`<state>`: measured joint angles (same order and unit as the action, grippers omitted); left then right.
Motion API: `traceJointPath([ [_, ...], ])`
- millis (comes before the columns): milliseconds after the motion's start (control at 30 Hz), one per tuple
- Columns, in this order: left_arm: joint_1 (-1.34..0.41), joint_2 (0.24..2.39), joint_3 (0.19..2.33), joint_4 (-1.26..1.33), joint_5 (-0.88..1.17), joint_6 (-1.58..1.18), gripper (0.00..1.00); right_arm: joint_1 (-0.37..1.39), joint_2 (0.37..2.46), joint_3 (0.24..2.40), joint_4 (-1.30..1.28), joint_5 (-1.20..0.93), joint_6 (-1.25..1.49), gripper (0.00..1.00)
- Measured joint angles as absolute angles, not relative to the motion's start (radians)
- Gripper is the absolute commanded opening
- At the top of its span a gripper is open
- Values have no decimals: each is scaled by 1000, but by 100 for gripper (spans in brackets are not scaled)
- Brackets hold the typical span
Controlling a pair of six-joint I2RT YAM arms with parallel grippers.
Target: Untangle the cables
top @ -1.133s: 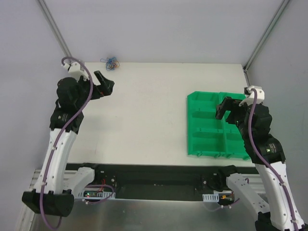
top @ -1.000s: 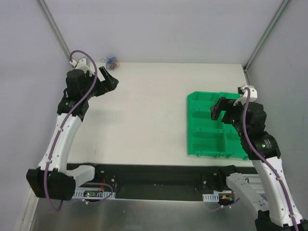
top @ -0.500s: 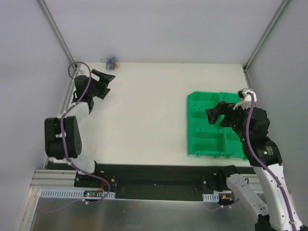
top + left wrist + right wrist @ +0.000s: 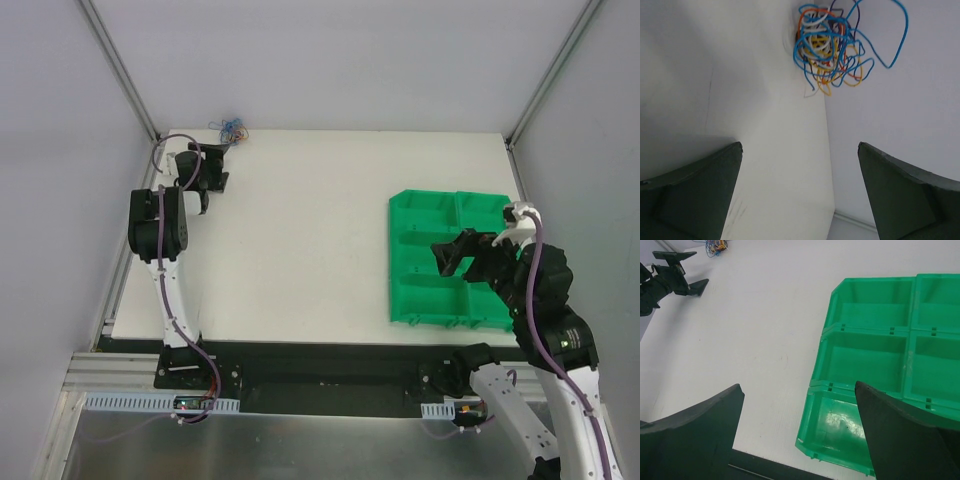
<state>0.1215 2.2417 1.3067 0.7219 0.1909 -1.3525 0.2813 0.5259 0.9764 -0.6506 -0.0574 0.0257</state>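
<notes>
Two black-fingered arms work over a flat white tabletop [image 4: 300,250], the largest thing in view, with pale walls close around it. Next in size, a bright green plastic tray [image 4: 393,255] of open rectangular compartments lies on the table's right half; the compartments seen from the right wrist [image 4: 822,347] hold nothing. Right gripper [image 4: 455,252] hangs above the tray's near-left part, jaws spread wide [image 4: 799,387], nothing between them. Left gripper [image 4: 212,175] sits at the far-left corner of the table, jaws also spread wide [image 4: 800,150], gripping nothing, pointed toward the bundle, near it but not touching. Smallest: the cables [image 4: 233,128], very thin kinked wires in blue, orange-yellow, red and white, plus a dark strand, bunched in one small knot [image 4: 827,47]. Knot rests at the far-left corner right where tabletop meets back wall, a few blue loops sticking out loose. It shows from the right wrist only as a tiny speck [image 4: 716,246], well apart from the tray.
</notes>
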Motion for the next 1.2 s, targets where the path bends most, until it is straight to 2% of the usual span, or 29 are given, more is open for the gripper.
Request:
traceJointPath([
  [133, 118, 2328, 1427, 730, 110, -1358, 99, 281, 498, 978, -685, -58, 27, 96],
  [333, 110, 2542, 1761, 707, 39, -1402, 99, 281, 476, 988, -719, -58, 42, 96],
  [400, 103, 2602, 1870, 677, 21, -1405, 94, 281, 474, 988, -725, -65, 48, 96],
  [467, 96, 2676, 2008, 635, 16, -1405, 80, 281, 476, 988, -735, -73, 49, 96],
  [500, 93, 2708, 2062, 616, 16, -1406, 62, 281, 477, 988, -742, -80, 49, 96],
  [600, 87, 2778, 2178, 555, 26, -1402, 29, 281, 490, 988, -768, -112, 47, 96],
  [667, 86, 2785, 2175, 524, 43, -1402, 7, 281, 507, 987, -780, -140, 46, 96],
  [700, 85, 2781, 2146, 536, 51, -1396, 0, 281, 519, 986, -786, -158, 45, 96],
  [867, 87, 2636, 1857, 624, 124, -1364, 0, 289, 554, 931, -790, -244, 44, 96],
  [1067, 83, 2215, 1267, 645, 228, -1266, 0, 366, 645, 870, -754, -263, 56, 96],
  [1200, 40, 1900, 921, 649, 279, -1230, 0, 508, 777, 871, -676, -184, 83, 96],
])
